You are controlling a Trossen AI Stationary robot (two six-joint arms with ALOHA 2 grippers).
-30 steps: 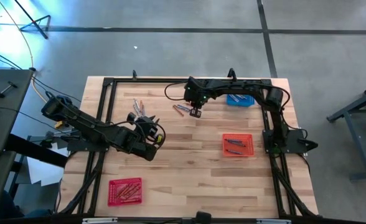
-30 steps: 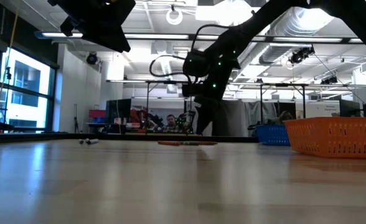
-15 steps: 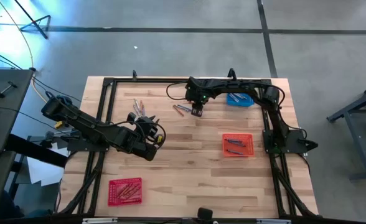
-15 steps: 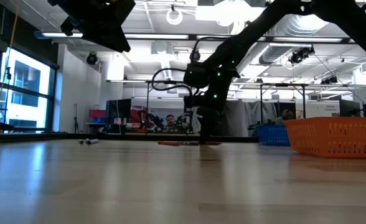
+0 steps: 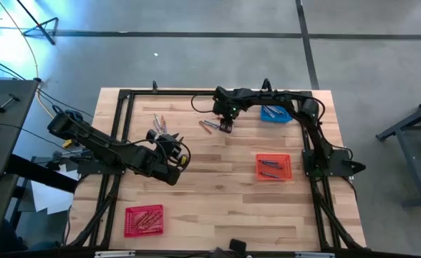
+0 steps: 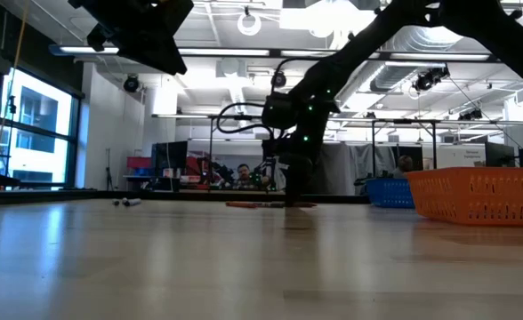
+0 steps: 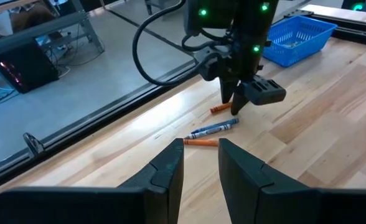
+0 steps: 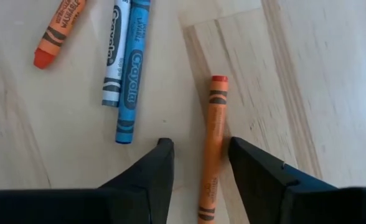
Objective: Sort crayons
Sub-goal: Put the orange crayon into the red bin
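Fingers of the right gripper (image 8: pixel 198 165) stand apart, straddling an orange crayon (image 8: pixel 212 149) beside the blue crayon (image 8: pixel 132 74).

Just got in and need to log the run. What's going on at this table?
The robot is sorting crayons. The right pincer is down at the far side of the table, open, with an orange crayon lying between its fingers, not yet gripped. A blue crayon and another orange one lie loose beside it. Some crayons already sit in the blue basket and the two red baskets. The left pincer waits mid-table, holding nothing.
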